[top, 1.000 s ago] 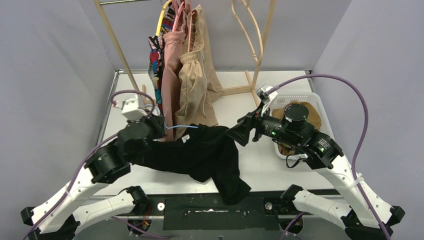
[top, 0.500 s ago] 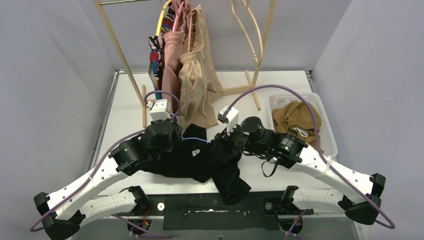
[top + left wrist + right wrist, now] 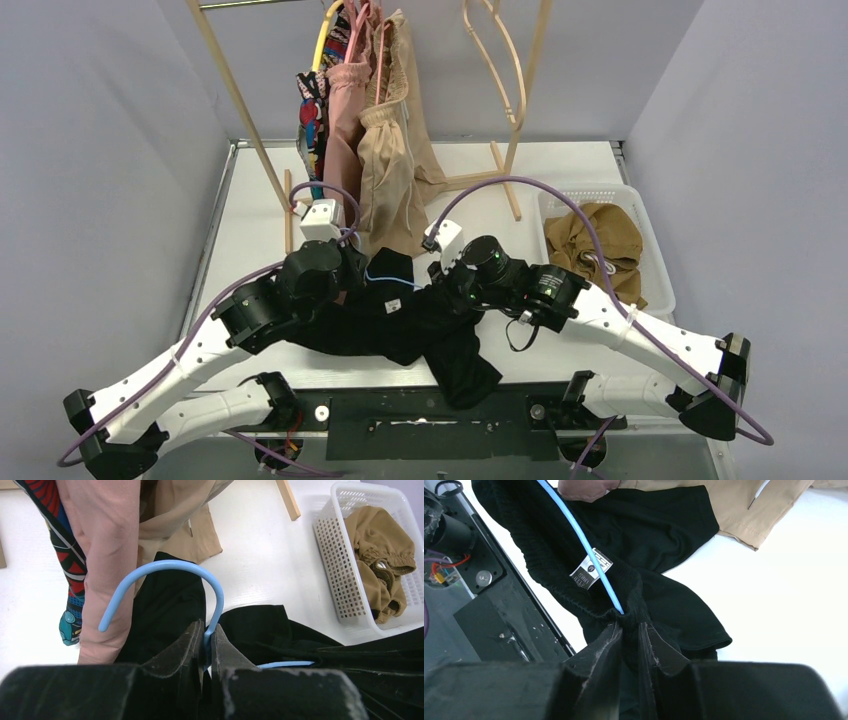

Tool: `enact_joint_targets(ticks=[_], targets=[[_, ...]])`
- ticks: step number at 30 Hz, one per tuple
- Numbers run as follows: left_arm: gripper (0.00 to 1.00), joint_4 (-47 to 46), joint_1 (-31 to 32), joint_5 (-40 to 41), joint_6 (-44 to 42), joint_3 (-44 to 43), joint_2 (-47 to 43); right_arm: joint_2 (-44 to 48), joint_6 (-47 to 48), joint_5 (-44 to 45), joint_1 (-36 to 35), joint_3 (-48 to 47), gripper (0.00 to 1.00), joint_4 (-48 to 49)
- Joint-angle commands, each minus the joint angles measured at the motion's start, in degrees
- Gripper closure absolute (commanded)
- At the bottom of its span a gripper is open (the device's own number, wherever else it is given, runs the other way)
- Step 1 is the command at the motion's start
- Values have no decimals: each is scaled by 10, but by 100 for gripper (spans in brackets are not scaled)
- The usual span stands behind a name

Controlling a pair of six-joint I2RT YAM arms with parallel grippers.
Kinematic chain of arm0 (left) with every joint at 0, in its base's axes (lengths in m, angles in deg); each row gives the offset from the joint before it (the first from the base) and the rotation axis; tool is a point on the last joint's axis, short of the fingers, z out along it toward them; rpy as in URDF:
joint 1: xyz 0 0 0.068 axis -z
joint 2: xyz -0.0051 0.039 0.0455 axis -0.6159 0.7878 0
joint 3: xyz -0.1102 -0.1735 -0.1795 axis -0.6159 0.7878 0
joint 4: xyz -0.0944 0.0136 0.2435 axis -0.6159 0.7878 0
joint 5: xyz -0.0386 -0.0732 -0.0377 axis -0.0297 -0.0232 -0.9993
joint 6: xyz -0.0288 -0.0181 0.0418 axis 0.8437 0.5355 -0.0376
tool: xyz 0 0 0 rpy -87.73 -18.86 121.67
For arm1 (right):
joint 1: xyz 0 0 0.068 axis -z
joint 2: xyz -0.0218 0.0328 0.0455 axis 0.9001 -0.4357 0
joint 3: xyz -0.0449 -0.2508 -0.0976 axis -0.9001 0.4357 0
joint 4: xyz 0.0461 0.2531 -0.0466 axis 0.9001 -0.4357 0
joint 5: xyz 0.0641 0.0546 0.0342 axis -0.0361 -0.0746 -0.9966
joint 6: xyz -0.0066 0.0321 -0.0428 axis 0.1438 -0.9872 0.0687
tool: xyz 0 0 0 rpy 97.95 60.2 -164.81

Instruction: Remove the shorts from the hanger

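Observation:
Black shorts [image 3: 400, 322] lie across the front of the table, still threaded on a light blue hanger [image 3: 385, 279]. My left gripper [image 3: 207, 632] is shut on the neck of the blue hanger [image 3: 165, 567], just below its hook. My right gripper [image 3: 630, 625] is shut on the gathered waistband of the black shorts [image 3: 659, 525], where the blue hanger's [image 3: 584, 545] arm runs into the cloth. In the top view the left gripper [image 3: 352, 275] and right gripper [image 3: 447, 290] sit close together over the shorts.
Comic-print [image 3: 312, 120], pink [image 3: 345, 130] and beige shorts [image 3: 388, 170] hang from the wooden rack behind. An empty wooden hanger [image 3: 500, 60] hangs to their right. A white basket [image 3: 585, 189] at the right holds tan-brown shorts [image 3: 595, 235].
The right arm moved down to the black shorts and closed on their waistband. The left gripper moved right with the hanger.

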Motion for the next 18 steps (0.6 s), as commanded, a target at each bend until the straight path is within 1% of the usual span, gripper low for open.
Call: enact_joint_targets(ticks=[1, 2, 3, 12, 18], targets=[[100, -43, -1, 5, 11, -8, -25, 15, 19, -5, -5, 1, 93, 40], [100, -42, -2, 7, 13, -7, -27, 16, 19, -2, -5, 2, 98, 37], [100, -41, -2, 8, 16, -6, -28, 17, 22, 2, -5, 1, 100, 33], [100, -18, -2, 47, 39, 0, -45, 61, 15, 109, -3, 19, 100, 3], [100, -15, -3, 65, 45, 0, -54, 117, 2, 167, 5, 62, 100, 19]])
